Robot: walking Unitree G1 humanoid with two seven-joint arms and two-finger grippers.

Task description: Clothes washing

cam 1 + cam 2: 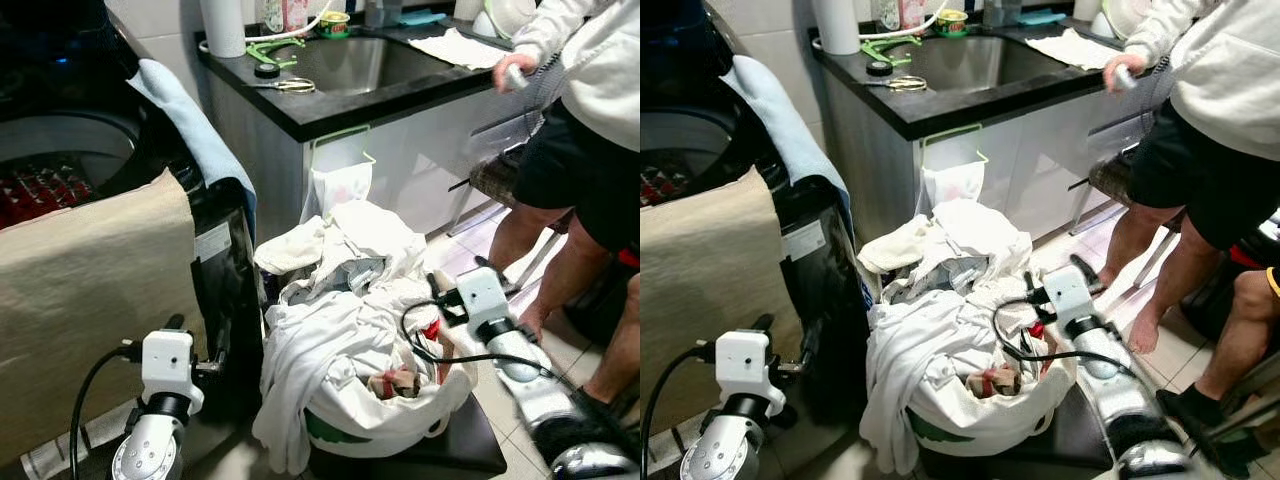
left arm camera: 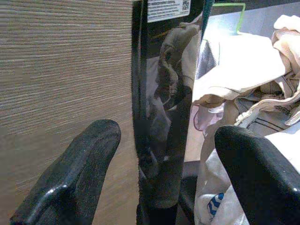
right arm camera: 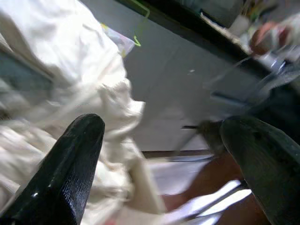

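Left eye view: the right tool [image 1: 437, 292] sits spread wide, right beside the clothes pile [image 1: 340, 300], nearer than the spread left tool [image 2: 164, 164] by the washer [image 1: 225, 290].

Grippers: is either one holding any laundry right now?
No. Left gripper and right gripper are both open and empty; the right is beside the laundry.

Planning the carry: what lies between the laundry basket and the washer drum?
In the left eye view, the washer's black side wall, a blue towel draped over it, beside the basket.
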